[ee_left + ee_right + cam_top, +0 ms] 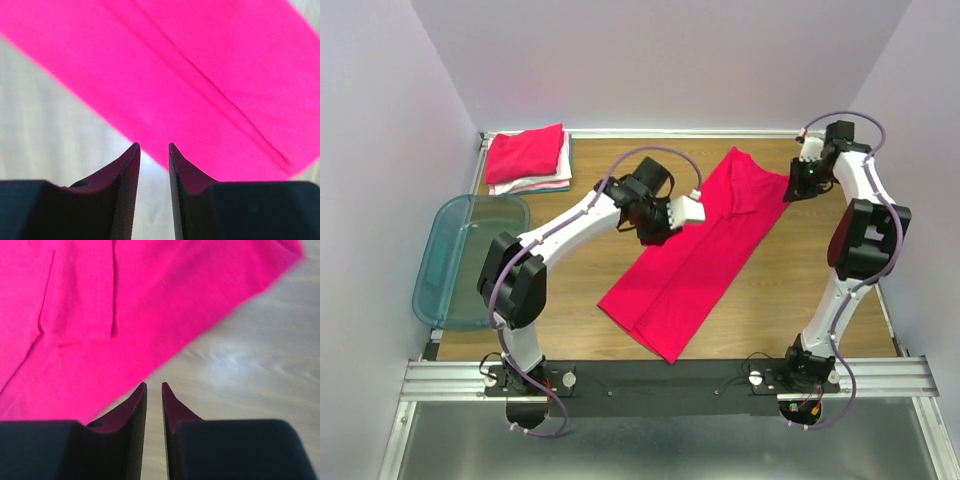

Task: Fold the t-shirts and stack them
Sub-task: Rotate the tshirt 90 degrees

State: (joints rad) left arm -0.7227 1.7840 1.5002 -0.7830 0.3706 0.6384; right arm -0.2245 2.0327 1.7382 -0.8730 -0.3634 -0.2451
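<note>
A bright red-pink t-shirt (695, 255) lies folded lengthwise into a long strip, slanting across the wooden table from front centre to back right. My left gripper (658, 230) hovers over its left edge, near the middle. In the left wrist view the gripper (154, 145) is open by a narrow gap with nothing in it, and the shirt (190, 80) lies just ahead. My right gripper (796, 186) hangs beside the shirt's far right end. In the right wrist view this gripper (154, 384) is open by a slim gap over bare wood, next to the shirt's edge (125, 315). A stack of folded t-shirts (527, 158), red-pink on top, sits at the back left.
A translucent teal bin (470, 258) stands at the left edge of the table (800, 300). Pale walls close in on the back, left and right sides. The arms' mounting rail (660, 375) runs along the near edge.
</note>
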